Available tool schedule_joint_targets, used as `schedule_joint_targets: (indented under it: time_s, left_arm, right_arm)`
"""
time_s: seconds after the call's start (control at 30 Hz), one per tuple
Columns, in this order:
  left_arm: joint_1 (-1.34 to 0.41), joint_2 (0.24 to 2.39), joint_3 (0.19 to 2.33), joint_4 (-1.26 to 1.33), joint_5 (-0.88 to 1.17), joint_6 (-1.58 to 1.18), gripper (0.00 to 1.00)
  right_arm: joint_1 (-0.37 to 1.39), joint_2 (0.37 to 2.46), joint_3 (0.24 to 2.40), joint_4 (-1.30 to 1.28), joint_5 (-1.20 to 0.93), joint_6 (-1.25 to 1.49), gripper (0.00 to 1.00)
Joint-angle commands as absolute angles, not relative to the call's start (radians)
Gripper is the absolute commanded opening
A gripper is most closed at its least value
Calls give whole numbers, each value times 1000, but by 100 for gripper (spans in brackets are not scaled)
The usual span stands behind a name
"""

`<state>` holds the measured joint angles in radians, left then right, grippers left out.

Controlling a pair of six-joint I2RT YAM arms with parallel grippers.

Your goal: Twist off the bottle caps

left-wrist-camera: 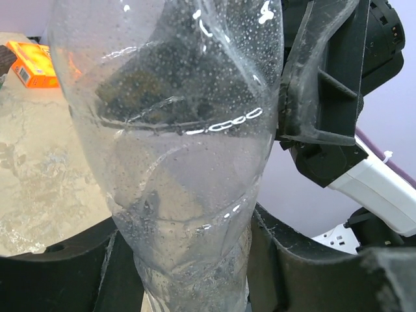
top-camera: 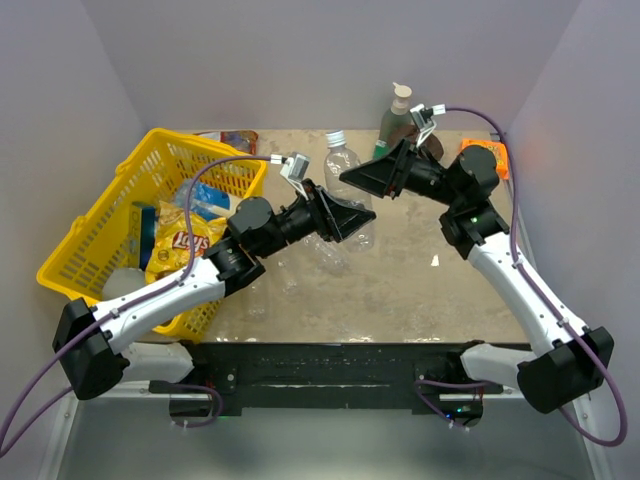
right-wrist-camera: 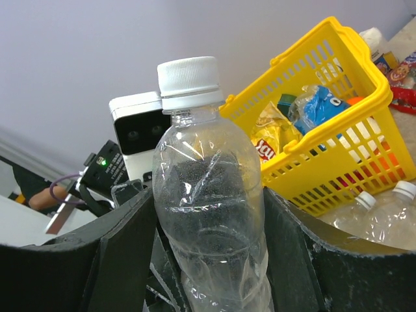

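Right wrist view: bottle [right-wrist-camera: 208,214] held between both arms over mid-table, white cap [right-wrist-camera: 190,81] on.
Left gripper [left-wrist-camera: 195,260]: closed on lower body of bottle.
Right gripper [right-wrist-camera: 209,227]: spread to bottle width, pads against both sides below the shoulder; cap not gripped.
Weight: empty apart from droplets inside; light.
Wall: thin, clear and ribbed; likely to dent and twist under squeeze, and slick.
Cap grip: stiff, ridged rim; best place for turning fingers, pinched across its width.
Body grip: low on the ribs, firm enough to resist turning without crushing.
Room above: open over cap.
Left edge: basket [top-camera: 93,205] well apart.
Rear edge: pump bottle [top-camera: 397,115] near the right wrist.
Below: spare bottles [right-wrist-camera: 390,214] lying on table [top-camera: 420,290]; keep clearance.
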<state>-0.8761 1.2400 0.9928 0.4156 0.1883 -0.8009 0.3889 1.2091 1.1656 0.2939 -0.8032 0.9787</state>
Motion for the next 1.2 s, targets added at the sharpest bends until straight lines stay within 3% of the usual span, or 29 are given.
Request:
schedule_joint_targets:
  time_s: [0.0, 0.07, 0.17, 0.27, 0.5, 0.67, 0.97, 1.17]
  left_arm:
    - [-888, 1236, 1003, 488, 181, -792, 45]
    - [-888, 1224, 994, 471, 173, -781, 45]
    - [-888, 1206, 983, 414, 157, -740, 46]
    - [-888, 1155, 963, 301, 115, -663, 46]
    - [-890, 1049, 822, 140, 50, -549, 45]
    - [-948, 1110, 814, 32, 55, -454, 41]
    - [-1023, 1180, 831, 84, -26, -489, 41]
    - [-1037, 1181, 835, 92, -66, -512, 41]
  right_arm:
    - [391, 1186, 1160, 290, -801, 960, 21]
    - [391, 1181, 1157, 279, -793, 956, 30]
    - [391, 1177, 1172, 226, -778, 901, 62]
    - [388, 1175, 1238, 74, -723, 780, 79]
    - [388, 1178, 1342, -109, -589, 646, 81]
    - [408, 1221, 1438, -331, -494, 500, 73]
    - [520, 1262, 1509, -557, -283, 411, 63]
    - [532, 1250, 1483, -592, -256, 407, 61]
